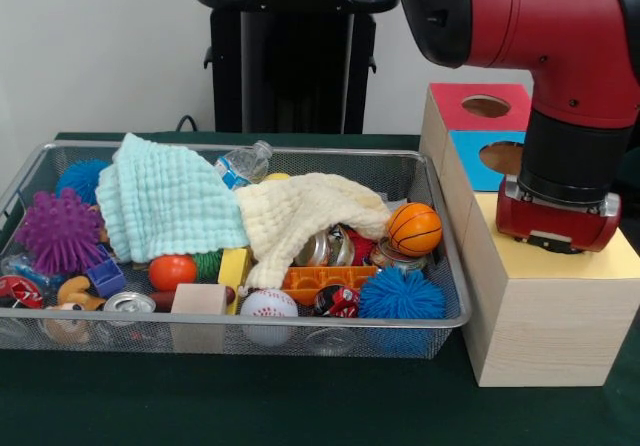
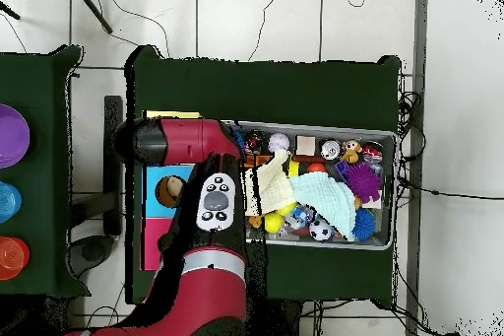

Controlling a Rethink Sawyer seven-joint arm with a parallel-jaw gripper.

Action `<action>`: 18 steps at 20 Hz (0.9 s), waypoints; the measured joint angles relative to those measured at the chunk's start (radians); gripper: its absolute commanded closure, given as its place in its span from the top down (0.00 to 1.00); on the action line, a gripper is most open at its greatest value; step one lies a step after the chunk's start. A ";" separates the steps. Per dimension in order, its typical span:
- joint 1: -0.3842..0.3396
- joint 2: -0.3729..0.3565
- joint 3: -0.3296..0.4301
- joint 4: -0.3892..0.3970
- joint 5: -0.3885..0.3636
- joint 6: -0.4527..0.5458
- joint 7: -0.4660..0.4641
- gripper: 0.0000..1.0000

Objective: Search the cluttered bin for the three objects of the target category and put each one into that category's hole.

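Note:
A wire mesh bin [image 1: 455,266] holds mixed clutter: an orange basketball [image 1: 414,228], a baseball [image 1: 268,303], a blue spiky ball [image 1: 401,294], a purple spiky ball [image 1: 58,231], an orange ball [image 1: 172,271], several cans [image 1: 325,249] and a water bottle [image 1: 243,163]. A mint cloth [image 1: 165,206] and a yellow cloth [image 1: 300,216] lie over the middle. Beside the bin stands a wooden box with a yellow top [image 1: 615,261], a blue top [image 1: 465,161] and a red top [image 1: 450,106]. My gripper [image 1: 556,241] is down through the hole in the yellow top, hidden beneath the wrist.
Round holes show in the blue top [image 1: 503,156] and the red top [image 1: 486,106]. A wooden block [image 1: 199,299], a yellow block [image 1: 235,266] and an orange toy brick [image 1: 325,278] lie near the bin's front. Overhead, the arm [image 2: 202,204] covers most of the box; coloured cups [image 2: 8,135] sit on a side table.

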 measured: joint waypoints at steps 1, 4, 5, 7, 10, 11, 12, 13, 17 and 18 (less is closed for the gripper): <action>-0.001 -0.002 0.001 0.003 0.000 -0.003 0.000 0.00; -0.009 -0.007 0.004 0.013 0.000 -0.009 0.000 0.00; -0.010 -0.008 0.004 0.013 0.000 -0.009 0.000 0.00; -0.014 -0.009 0.007 0.016 0.000 -0.009 0.000 0.00; -0.021 -0.011 0.015 0.017 0.001 0.000 0.000 0.00; -0.023 -0.012 0.018 0.016 0.003 0.005 0.000 0.00; -0.025 -0.012 0.020 0.016 0.005 0.009 0.000 0.00; -0.027 -0.012 0.022 0.016 0.007 0.012 0.000 0.00; -0.036 -0.013 0.030 0.016 0.020 0.029 0.000 0.00; -0.036 -0.013 0.030 0.016 0.025 0.033 0.000 0.00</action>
